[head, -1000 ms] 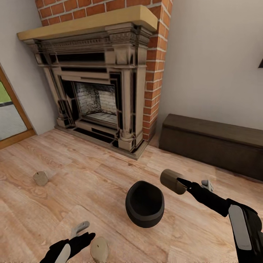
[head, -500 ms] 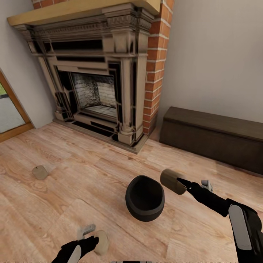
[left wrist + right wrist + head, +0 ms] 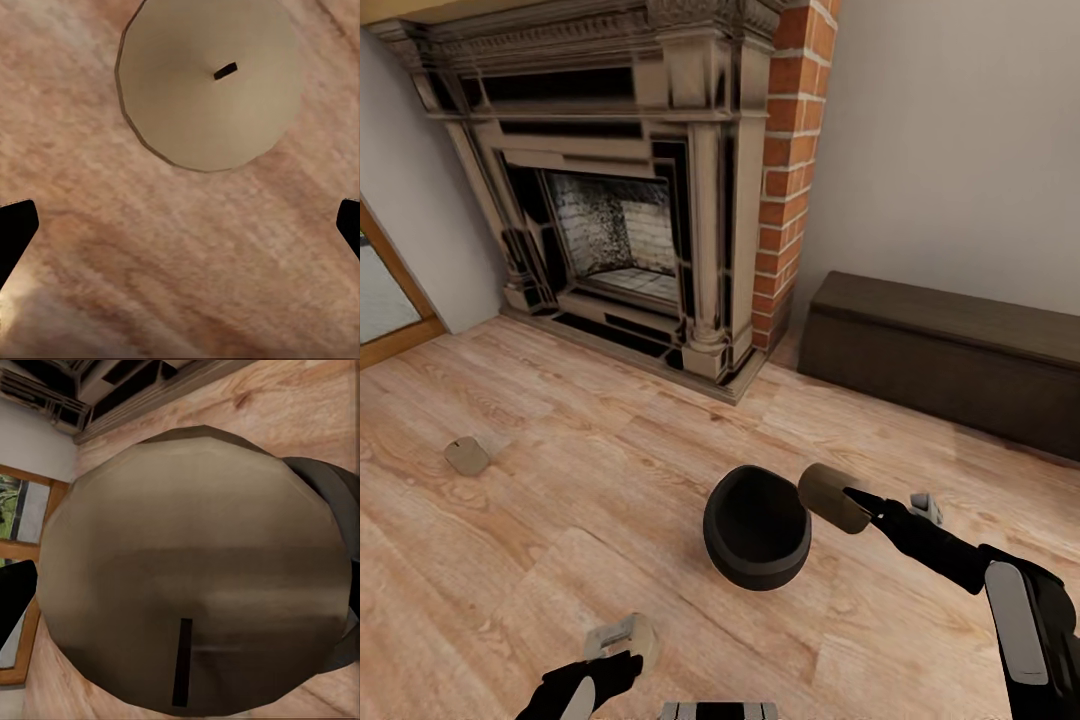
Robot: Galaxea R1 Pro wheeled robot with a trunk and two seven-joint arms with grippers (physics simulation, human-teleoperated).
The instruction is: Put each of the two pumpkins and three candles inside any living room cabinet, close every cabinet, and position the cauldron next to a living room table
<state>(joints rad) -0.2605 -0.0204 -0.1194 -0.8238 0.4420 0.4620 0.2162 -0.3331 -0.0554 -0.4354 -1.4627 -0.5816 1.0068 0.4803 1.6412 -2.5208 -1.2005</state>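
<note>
Right pincer [image 3: 847, 498] clamped on matte stubby candle [image 3: 832, 496] | left pincer [image 3: 180, 225] apart over woodgrain floor [image 3: 187, 285]

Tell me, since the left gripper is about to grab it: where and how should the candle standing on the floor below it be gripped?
Grip the candle across its round side wall, coming straight down from above. It stands upright, wick up, on the wood floor, so the left gripper, open, can probably straddle it.

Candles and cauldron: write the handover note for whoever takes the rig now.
Right gripper: shut on a candle, held in the air beside the cauldron.
Left gripper: open above a second candle on the floor.
Third candle lies on the floor at far left.
The cabinet is closed.
Done: one candle picked up.
Left: stow candles and pumpkins, place the cauldron.
</note>
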